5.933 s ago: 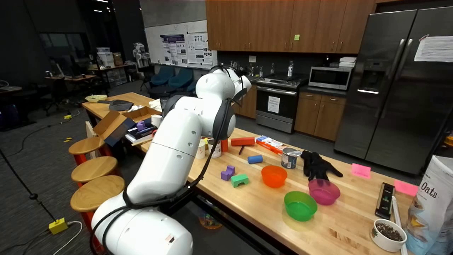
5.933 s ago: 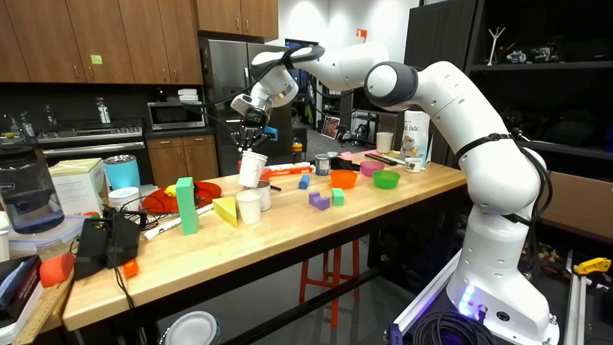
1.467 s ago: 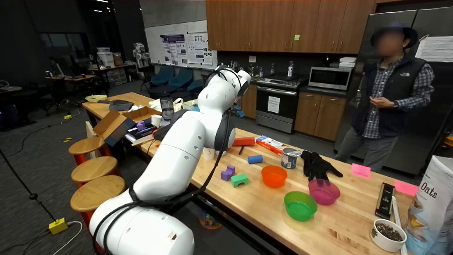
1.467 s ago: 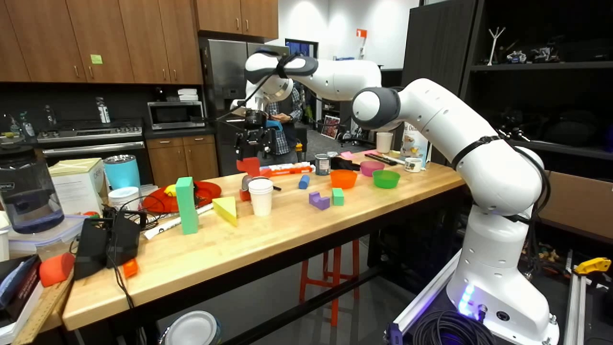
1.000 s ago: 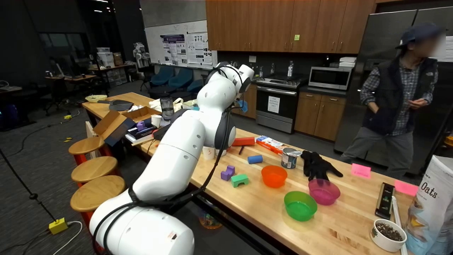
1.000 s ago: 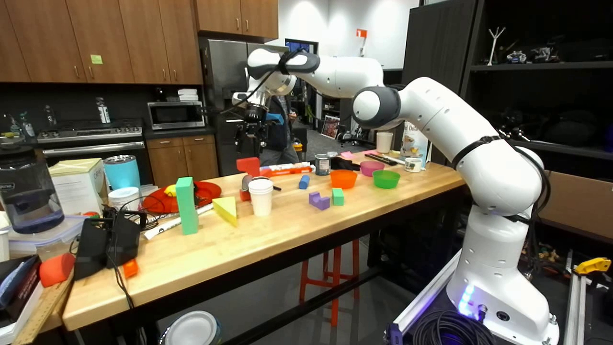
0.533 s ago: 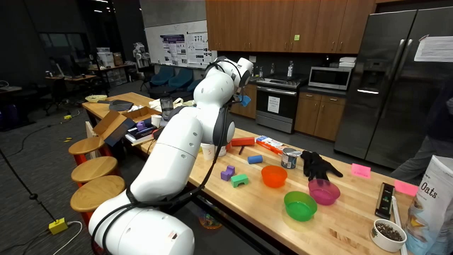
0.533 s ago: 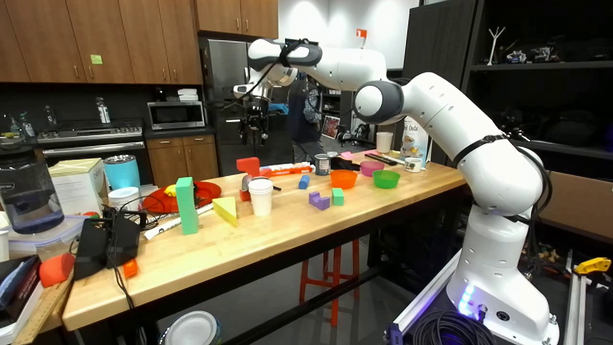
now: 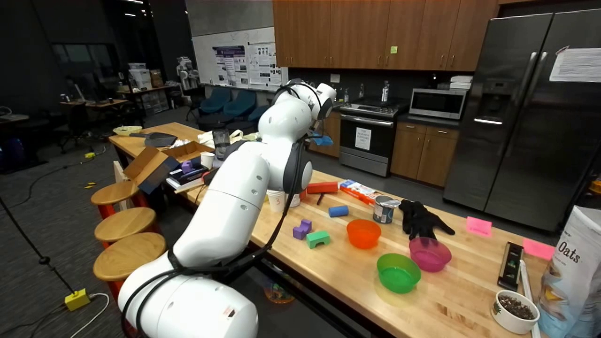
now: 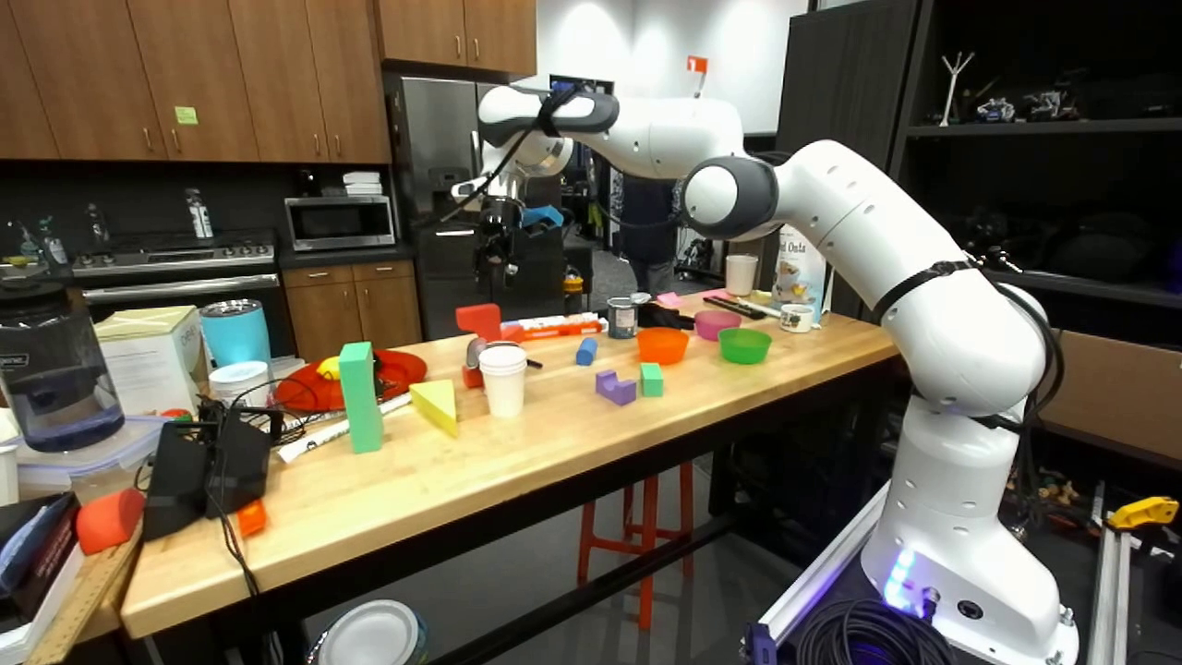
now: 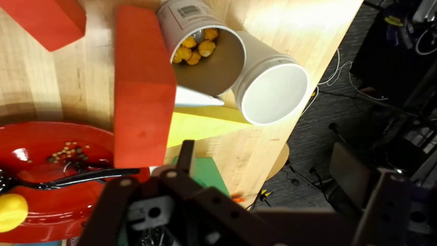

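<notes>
We see the black two-fingered gripper [image 10: 496,269] hanging in the air above the pale wooden table [image 10: 559,420], its jaws spread wide apart and free. Lower down and nearest to it, a tall red rectangular block [image 11: 145,85] stands upright. Just beside that block we find an upright pale cylindrical can [image 11: 215,66] with a barcode label and orange popcorn-like pieces [image 11: 206,48] inside; just beside the can, a stack of nested white paper cups [image 11: 273,89] stands upright, with a red 3 [image 9: 277,201] on its side in an exterior view. Near these we make out a yellow triangular wedge [image 11: 205,124], a tall green rectangular block [image 10: 361,397], and a round glossy red plate [image 11: 54,133] bearing a yellow ball-shaped thing [image 11: 12,212] and a shiny black utensil [image 11: 78,175]. Farther along the table we have a blue cylinder [image 9: 338,211], a purple notched block [image 9: 302,230], a green arch-shaped block [image 9: 318,238], then an orange plastic bowl [image 9: 364,234], a green plastic bowl [image 9: 398,272] and a pink plastic bowl [image 9: 429,256], with a limp black glove [image 9: 419,219] just behind the pink one. Beyond the table we see a steel-and-black oven [image 9: 379,141], a silver microwave [image 9: 437,103], a tall dark steel refrigerator [image 9: 497,164], and a person in dark clothing [image 10: 649,226] partly hidden by the white robot arm [image 10: 683,139].
</notes>
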